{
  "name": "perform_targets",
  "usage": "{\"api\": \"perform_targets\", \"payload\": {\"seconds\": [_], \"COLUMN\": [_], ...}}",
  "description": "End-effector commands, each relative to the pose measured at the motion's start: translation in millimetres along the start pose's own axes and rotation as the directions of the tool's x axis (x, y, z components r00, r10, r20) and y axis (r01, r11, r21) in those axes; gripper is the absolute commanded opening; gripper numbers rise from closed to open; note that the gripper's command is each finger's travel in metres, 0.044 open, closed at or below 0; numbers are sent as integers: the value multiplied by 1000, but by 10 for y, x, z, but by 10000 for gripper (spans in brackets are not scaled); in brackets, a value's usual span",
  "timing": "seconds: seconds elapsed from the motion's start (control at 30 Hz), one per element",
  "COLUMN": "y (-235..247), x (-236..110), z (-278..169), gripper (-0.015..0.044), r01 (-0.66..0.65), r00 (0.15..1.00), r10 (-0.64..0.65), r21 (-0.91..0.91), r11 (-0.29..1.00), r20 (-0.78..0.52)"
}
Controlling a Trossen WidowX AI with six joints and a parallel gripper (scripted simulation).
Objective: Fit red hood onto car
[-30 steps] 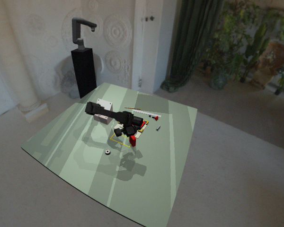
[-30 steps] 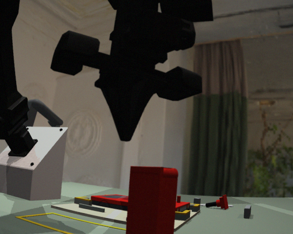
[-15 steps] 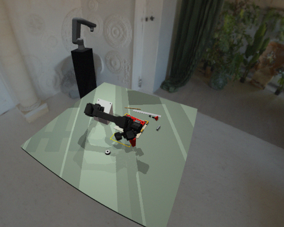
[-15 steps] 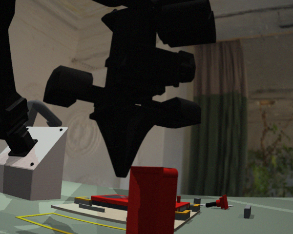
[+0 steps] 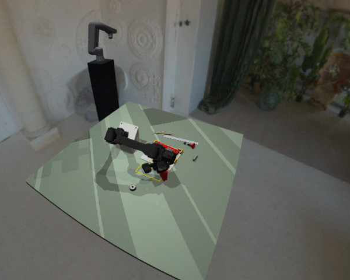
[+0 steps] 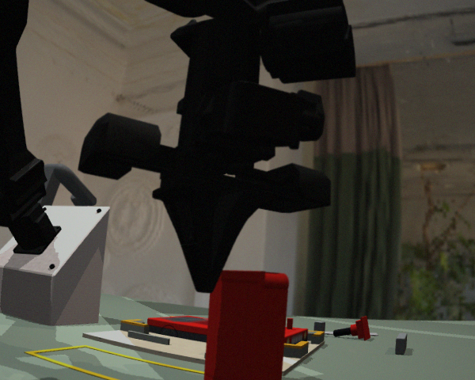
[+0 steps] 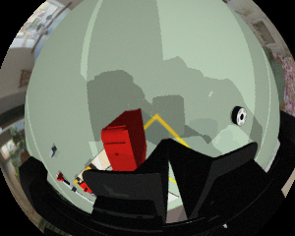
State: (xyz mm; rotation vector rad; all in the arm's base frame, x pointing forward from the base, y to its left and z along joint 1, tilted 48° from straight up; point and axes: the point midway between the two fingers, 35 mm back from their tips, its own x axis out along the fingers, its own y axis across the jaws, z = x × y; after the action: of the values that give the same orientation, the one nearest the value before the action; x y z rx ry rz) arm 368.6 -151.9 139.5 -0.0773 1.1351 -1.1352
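Hood (image 6: 245,323) upright before chassis (image 6: 180,324); gripper (image 6: 208,286) beside hood's top

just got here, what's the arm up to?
The arm's gripper is shut and holds nothing. It hangs tip-down just beside the top of the red hood, which stands on edge on the table instead of lying flat. In the exterior view its tip sits level with the hood's top left corner; whether they touch is unclear. The chassis waits in its jig behind the hood, which is not yet fitted.
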Motion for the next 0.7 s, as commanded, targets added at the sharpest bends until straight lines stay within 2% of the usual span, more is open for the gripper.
{"api": "perform_targets", "payload": {"seconds": [0.0,0.67], "y": [42,190], "x": [1,0], "z": [6,18], "gripper": [0,0], "r01": [-3,-4], "r00": [1000,1000], "r10": [3,4], "r21": [6,6], "r11": [1000,1000], "r20": [-2,-3]}}
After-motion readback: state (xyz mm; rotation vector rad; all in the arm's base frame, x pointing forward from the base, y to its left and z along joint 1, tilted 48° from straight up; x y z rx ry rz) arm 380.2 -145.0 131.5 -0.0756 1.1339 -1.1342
